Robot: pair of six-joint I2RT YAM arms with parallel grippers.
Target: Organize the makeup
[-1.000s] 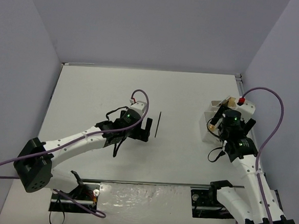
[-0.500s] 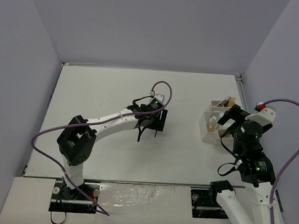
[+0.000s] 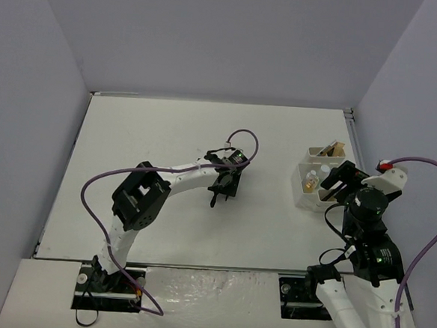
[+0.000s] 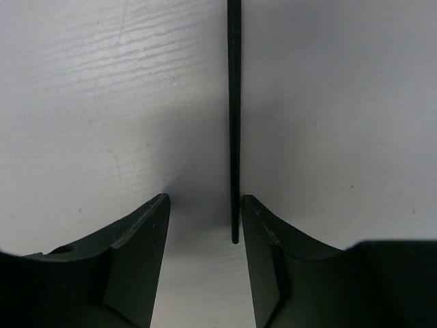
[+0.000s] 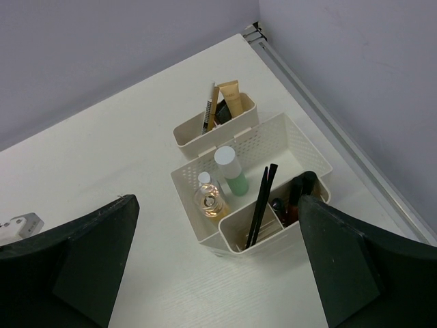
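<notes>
White tabletop [image 3: 130, 143], mid-area: black stick [image 4: 234, 102] lies flat, long axis running straight fwd from left gripper [image 4: 205, 205]. Its near end sits btwn the fingers, closer to the one on the wrist view's right, no contact visible. Left jaws part-way apart w/ nothing clamped; right gripper [image 5: 216, 205] spread wide, empty, above the tray [image 5: 300, 140], well apart from stick, so left arm is nearer.

the top view looks down from high behind the near edge, taking in the whole counter [image 3: 168, 130]. the left wrist view sits very close over it, facing down past the left tool [image 4: 205, 201] along a black stick [image 4: 234, 102]. the right wrist view hangs higher, looking down on the tray [image 5: 300, 147], shared with the top view.
</notes>
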